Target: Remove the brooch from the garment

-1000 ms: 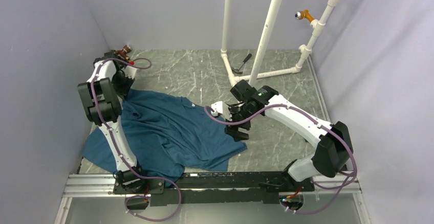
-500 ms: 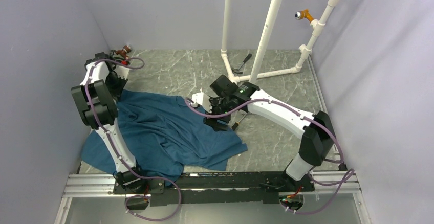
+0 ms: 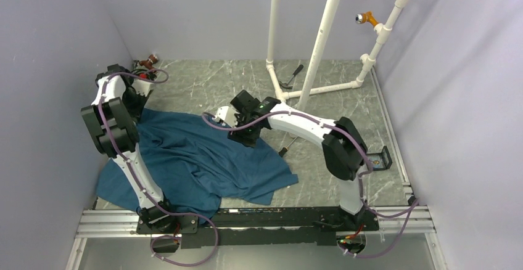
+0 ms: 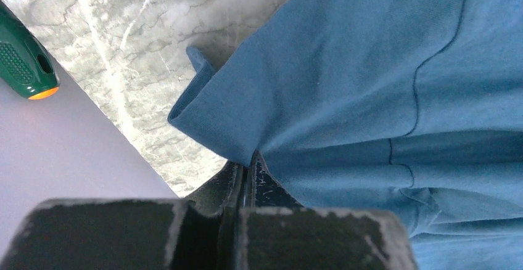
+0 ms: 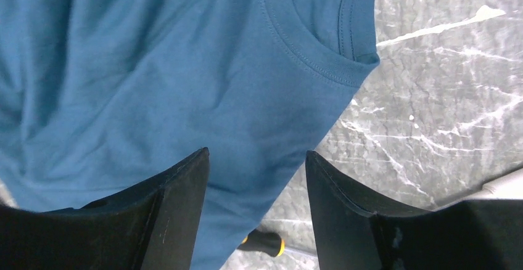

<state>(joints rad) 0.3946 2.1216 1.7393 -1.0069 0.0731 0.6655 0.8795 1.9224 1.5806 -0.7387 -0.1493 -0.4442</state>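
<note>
Brooch, small round whitish-grey disc: not seen in any view; likely hidden in folds. Right gripper [image 5: 256, 159]: jaws wide apart, empty, hovering over neckline of garment [image 5: 154, 66], dark teal-blue soft-cloth T-shirt lying rumpled on table. Left gripper [image 4: 248, 165]: jaws clamped on hemmed edge at garment's far-left side. Step: locating brooch, cloth anchored. Next move calls for spreading cloth until brooch shows, then a fine pinch.
</note>
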